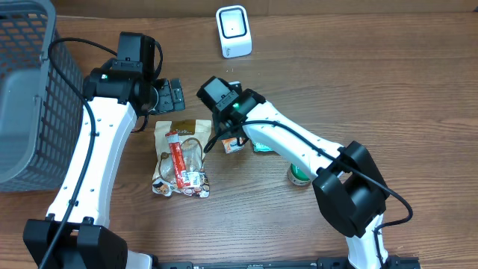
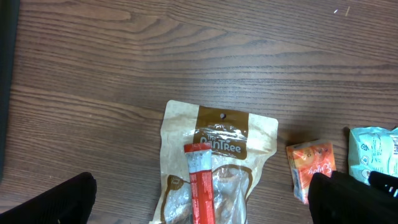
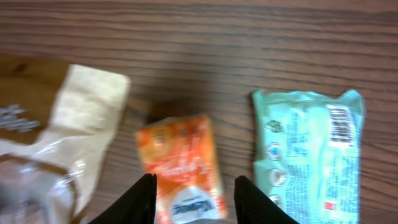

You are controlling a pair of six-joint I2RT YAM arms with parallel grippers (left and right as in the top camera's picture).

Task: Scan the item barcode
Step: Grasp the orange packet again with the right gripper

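Observation:
A small orange packet [image 3: 180, 165] lies flat on the wooden table, between the fingertips of my right gripper [image 3: 194, 199]. That gripper stands open just above it, astride the packet without lifting it. A mint-green packet [image 3: 308, 155] lies right of it, with a barcode [image 3: 339, 118] facing up. My left gripper [image 2: 202, 202] is wide open above a brown snack pouch [image 2: 217, 143] with a red stick pack [image 2: 200, 186] on top. Overhead, the white scanner [image 1: 234, 31] stands at the back of the table, far from both the orange packet [image 1: 233, 143] and the right gripper [image 1: 228, 131].
A grey mesh basket [image 1: 30, 97] fills the left edge of the table. A green-topped tub sits under the right arm. The brown pouch [image 1: 179, 153] lies just left of the orange packet.

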